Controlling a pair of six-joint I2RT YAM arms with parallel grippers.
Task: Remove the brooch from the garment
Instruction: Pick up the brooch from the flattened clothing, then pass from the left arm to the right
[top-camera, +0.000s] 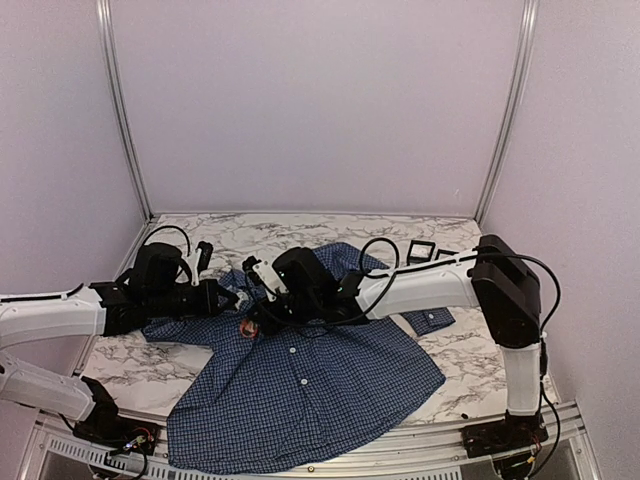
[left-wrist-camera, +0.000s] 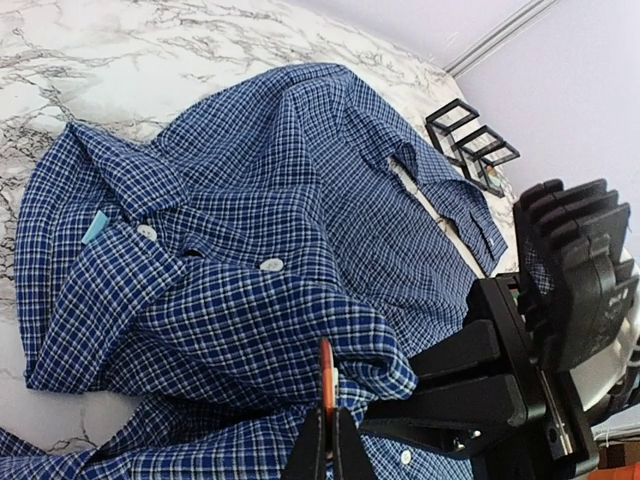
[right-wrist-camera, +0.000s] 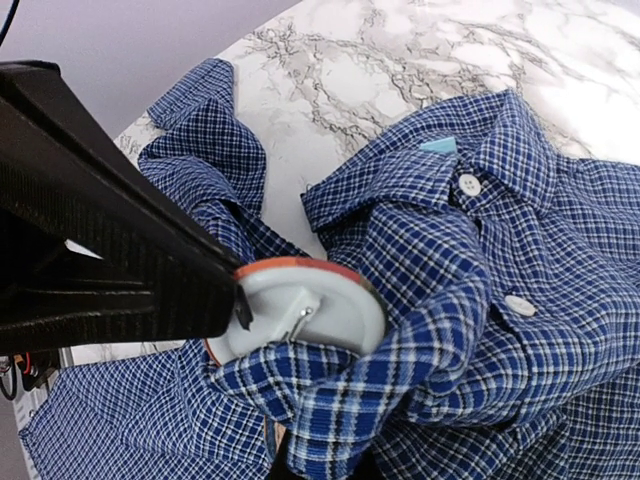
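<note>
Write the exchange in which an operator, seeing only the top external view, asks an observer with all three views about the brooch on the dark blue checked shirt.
Operator: I cannot make out the crowded middle of my view. What is there?
Observer: The right wrist view shows a round brooch, white-backed with an orange rim, its lower edge tucked in a fold of the dark blue checked button-up shirt.
Operator: Is anything holding it?
Observer: Yes. The left wrist view shows the left gripper shut on its rim, with the brooch seen edge-on between the fingers.
</note>
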